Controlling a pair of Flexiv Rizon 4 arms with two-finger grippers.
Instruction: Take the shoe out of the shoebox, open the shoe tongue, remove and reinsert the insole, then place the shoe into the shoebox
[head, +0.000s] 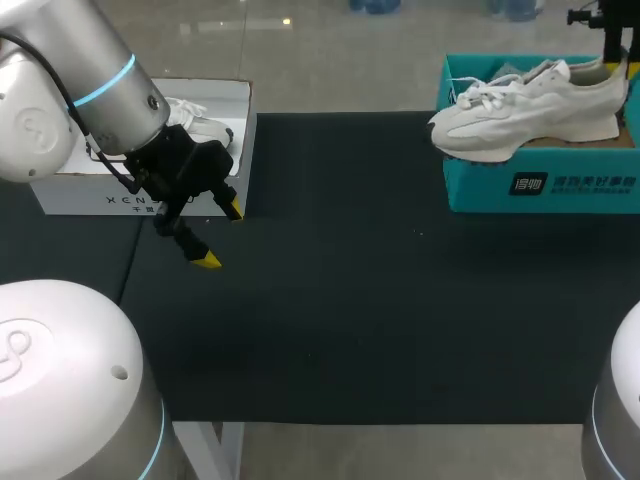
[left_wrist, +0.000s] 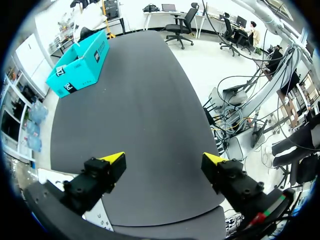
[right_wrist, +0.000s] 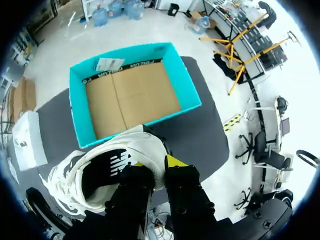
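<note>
**Head view.** Your left arm comes in from the left. The left end effector (head: 220, 236) hangs over the black surface (head: 350, 300), just in front of a white shoebox (head: 70, 195) that holds a second white shoe (head: 200, 125). Its yellow tips stand apart with nothing between them. At the far right, the white sneaker (head: 530, 110) sits above the rim of the teal shoebox (head: 540, 185), with its toe reaching past the box's left wall. The right end effector (head: 615, 50) meets the sneaker at the heel.

**Left wrist view.** The left end effector (left_wrist: 163, 160) is released. Its two fingers are spread wide over the bare surface (left_wrist: 150, 100), and neither touches anything. The teal shoebox (left_wrist: 80, 62) lies well ahead, at the far end of the surface.

**Right wrist view.** The right end effector (right_wrist: 156, 165) is clamped on the white sneaker (right_wrist: 100, 175) at the heel collar, with one finger inside the opening and one outside. The sneaker hangs over the near wall of the teal shoebox (right_wrist: 182, 80), whose brown cardboard floor is uncovered. The white shoebox (right_wrist: 27, 140) stands well apart, beyond the sneaker's laces.
</note>
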